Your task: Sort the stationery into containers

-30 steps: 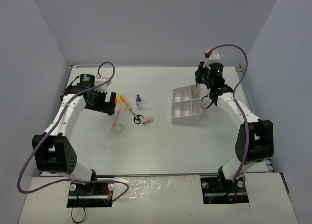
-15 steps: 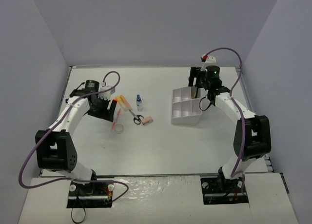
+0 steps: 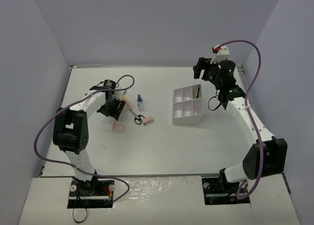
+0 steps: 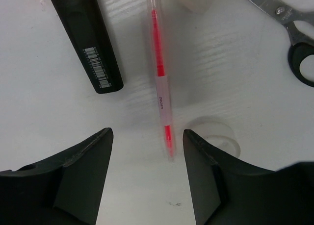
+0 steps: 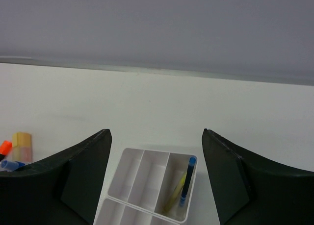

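In the left wrist view, my left gripper (image 4: 147, 137) stands open just above the table, and the near tip of a thin pink pen (image 4: 161, 87) lies between its fingers without touching them. A black-bodied orange highlighter (image 4: 89, 46), the clear tape ring (image 4: 218, 139) and the scissors (image 4: 294, 34) lie around it. The white organiser tray (image 3: 187, 120) sits to the right. My right gripper (image 3: 200, 67) hangs open and empty above the tray's far end. A blue pen (image 5: 187, 181) and a yellow stick (image 5: 174, 195) lean in one far compartment of the tray (image 5: 128, 173).
A small blue-capped bottle (image 3: 140, 102) stands just right of the left gripper (image 3: 115, 111). The pink eraser block (image 3: 148, 120) lies beside the scissors (image 3: 138, 118), and the tape ring (image 3: 118, 128) is nearer me. Grey walls close the table at the back and sides.
My left arm swung right over the pink pen and its jaws narrowed. My right gripper opened, left the blue pen in the tray and rose back away from it.
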Controlling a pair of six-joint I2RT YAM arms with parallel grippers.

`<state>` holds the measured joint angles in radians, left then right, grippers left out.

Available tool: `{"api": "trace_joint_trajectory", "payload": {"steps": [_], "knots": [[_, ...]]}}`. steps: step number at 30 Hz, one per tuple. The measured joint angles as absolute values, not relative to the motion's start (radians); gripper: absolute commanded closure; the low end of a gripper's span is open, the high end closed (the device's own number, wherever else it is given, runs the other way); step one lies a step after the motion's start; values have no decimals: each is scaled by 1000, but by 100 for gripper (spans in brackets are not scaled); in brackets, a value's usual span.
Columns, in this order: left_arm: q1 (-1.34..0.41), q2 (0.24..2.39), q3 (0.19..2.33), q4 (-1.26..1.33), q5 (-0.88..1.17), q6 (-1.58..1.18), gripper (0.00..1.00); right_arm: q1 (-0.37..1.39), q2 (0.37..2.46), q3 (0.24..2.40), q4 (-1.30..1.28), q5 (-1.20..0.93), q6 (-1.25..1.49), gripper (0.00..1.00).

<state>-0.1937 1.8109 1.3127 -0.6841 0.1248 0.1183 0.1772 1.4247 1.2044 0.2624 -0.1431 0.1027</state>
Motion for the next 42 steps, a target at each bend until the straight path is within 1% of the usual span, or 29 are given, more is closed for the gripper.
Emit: {"api": "trace_joint_trajectory", "payload": {"steps": [3, 5, 11, 18, 21, 24, 25, 35, 42], "knots": [[-208, 1831, 1314, -671, 116, 116, 56, 177, 1380, 1203, 262, -152, 106, 29], [-219, 1839, 1314, -667, 115, 112, 59, 177, 1358, 1202, 258, -156, 107, 29], [-248, 1867, 1336, -663, 114, 101, 59, 177, 1336, 1190, 242, -159, 107, 29], [-250, 1928, 1347, -652, 114, 93, 63, 177, 1330, 1185, 205, -163, 103, 29], [-241, 1937, 1358, -653, 132, 79, 75, 177, 1320, 1185, 197, -163, 100, 28], [-230, 1949, 1372, -659, 151, 67, 95, 177, 1310, 1185, 196, -163, 99, 28], [-226, 1952, 1377, -660, 155, 65, 100, 177, 1307, 1185, 196, -163, 99, 28], [-212, 1953, 1386, -671, 203, 50, 100, 177, 1300, 1189, 181, -184, 107, 29], [-186, 1888, 1428, -761, 316, 48, 100, 182, 1324, 1276, 141, -300, 162, 30]]}}
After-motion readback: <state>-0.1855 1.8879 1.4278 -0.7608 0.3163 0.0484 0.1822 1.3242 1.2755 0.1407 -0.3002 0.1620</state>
